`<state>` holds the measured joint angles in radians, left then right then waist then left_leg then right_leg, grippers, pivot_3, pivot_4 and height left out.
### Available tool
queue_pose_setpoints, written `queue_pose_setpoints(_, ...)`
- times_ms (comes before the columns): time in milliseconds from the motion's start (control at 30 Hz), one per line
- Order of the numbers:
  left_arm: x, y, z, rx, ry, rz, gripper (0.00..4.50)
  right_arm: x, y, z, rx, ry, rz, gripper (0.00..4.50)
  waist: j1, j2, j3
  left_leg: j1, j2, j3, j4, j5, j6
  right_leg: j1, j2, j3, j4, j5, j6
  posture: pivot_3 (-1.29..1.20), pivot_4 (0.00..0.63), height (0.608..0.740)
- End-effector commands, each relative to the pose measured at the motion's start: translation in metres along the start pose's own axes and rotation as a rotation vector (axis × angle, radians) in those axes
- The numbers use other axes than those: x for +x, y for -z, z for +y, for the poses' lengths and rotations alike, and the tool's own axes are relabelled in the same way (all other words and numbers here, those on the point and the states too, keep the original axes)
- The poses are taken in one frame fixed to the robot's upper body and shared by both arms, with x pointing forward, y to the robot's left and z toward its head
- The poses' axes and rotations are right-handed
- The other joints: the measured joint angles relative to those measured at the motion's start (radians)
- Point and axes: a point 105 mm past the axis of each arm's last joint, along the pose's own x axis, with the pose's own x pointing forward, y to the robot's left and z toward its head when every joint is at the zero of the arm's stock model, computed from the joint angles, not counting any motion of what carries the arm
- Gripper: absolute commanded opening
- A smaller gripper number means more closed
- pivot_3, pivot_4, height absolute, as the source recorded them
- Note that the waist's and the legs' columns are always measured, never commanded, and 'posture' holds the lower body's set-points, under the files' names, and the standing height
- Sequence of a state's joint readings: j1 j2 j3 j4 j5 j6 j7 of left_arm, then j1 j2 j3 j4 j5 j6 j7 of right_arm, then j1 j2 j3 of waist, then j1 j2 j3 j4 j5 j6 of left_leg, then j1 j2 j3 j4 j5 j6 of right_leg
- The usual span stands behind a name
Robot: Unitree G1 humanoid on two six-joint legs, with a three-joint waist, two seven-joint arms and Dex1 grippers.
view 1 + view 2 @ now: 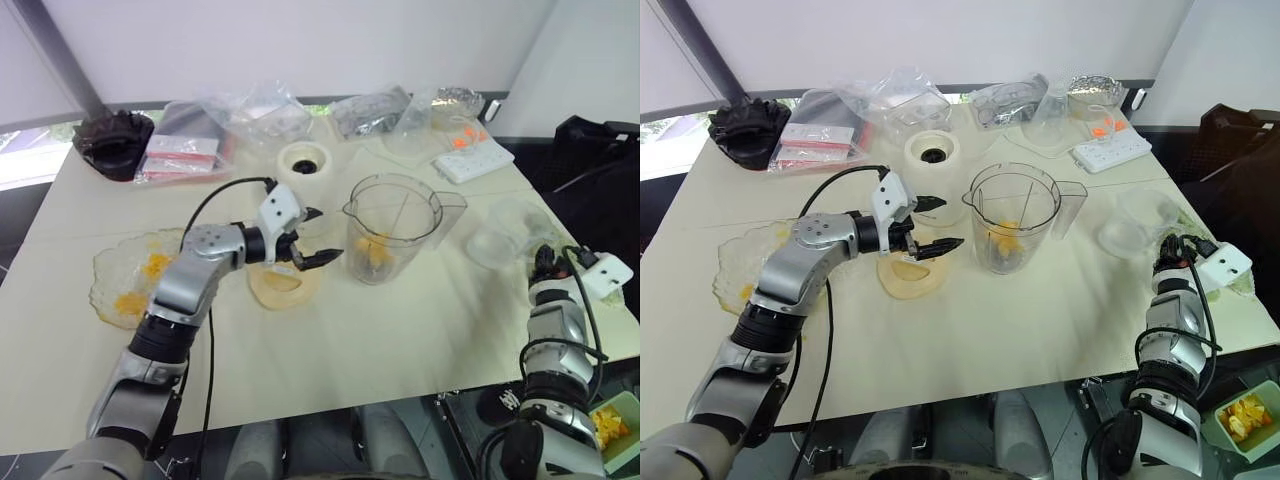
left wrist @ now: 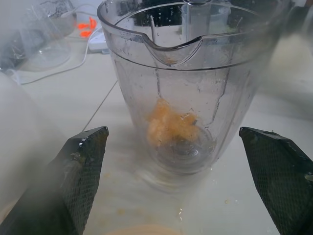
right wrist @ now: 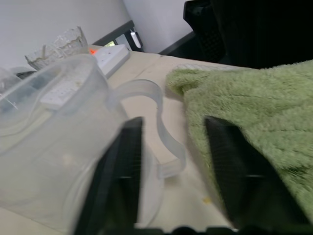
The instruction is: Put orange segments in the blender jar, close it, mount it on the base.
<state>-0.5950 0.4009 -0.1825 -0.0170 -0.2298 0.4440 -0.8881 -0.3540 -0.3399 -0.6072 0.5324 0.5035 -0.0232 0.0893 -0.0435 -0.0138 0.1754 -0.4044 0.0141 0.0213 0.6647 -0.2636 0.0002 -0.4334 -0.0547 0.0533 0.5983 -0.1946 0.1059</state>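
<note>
The blender jar [image 1: 392, 228] stands upright mid-table, lidless, with a few orange segments [image 2: 168, 123] lying on the dark blade at its bottom. My left gripper [image 1: 325, 235] hovers just left of the jar, open and empty, pointing at its spout side [image 2: 172, 133]. More orange segments [image 1: 150, 268] sit in the wavy glass bowl [image 1: 105, 262] at the left. The cream base [image 1: 305, 160] stands behind the jar. My right gripper [image 3: 174, 122] is at the table's right edge, its fingers [image 3: 122, 161] apart on either side of the frosted jug's handle [image 3: 164, 120].
A flat cream lid [image 1: 285, 288] lies under my left gripper. The frosted measuring jug [image 1: 505, 232] stands right of the jar, with a green cloth [image 3: 254, 103] beside it. Plastic bags [image 1: 255, 115], a white power strip [image 1: 475, 158] and a dark bowl [image 1: 113, 140] line the back.
</note>
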Motion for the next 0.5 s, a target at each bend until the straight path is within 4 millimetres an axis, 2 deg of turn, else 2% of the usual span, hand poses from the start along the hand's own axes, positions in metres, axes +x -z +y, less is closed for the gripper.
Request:
queue_pose_setpoints(33, 0.002, -0.012, -0.001, 0.037, 0.013, -0.037, 4.5, -0.002, -0.019, 0.001, -0.046, -0.02, -0.054, 4.11, 0.0, 0.0, 0.0, 0.0, 0.0, 0.0, 0.0, 0.0, 0.0, 0.0, 0.0, 0.0, 0.0, 0.0, 0.0, 0.0, 0.15, 0.74)
queue_pose_setpoints(67, 0.002, -0.012, 0.0, 0.037, 0.014, -0.036, 4.5, -0.003, -0.018, 0.001, -0.051, -0.02, -0.052, 4.45, 0.0, 0.0, 0.0, 0.0, 0.0, 0.0, 0.0, 0.0, 0.0, 0.0, 0.0, 0.0, 0.0, 0.0, 0.0, 0.0, 0.15, 0.74)
queue_pose_setpoints(333, 0.002, -0.011, -0.001, 0.036, 0.021, -0.035, 4.5, -0.022, -0.014, -0.007, -0.113, -0.026, -0.038, 4.45, 0.0, 0.0, 0.0, 0.0, 0.0, 0.0, 0.0, 0.0, 0.0, 0.0, 0.0, 0.0, 0.0, 0.0, 0.0, 0.0, 0.15, 0.74)
queue_pose_setpoints(500, 0.001, -0.009, 0.002, 0.042, 0.027, -0.021, 4.5, -0.058, -0.009, -0.011, -0.204, -0.086, 0.013, 4.45, 0.007, 0.001, -0.001, 0.0, 0.0, -0.001, 0.0, 0.0, 0.0, 0.0, 0.0, 0.0, 0.0, 0.0, 0.0, 0.0, 0.15, 0.74)
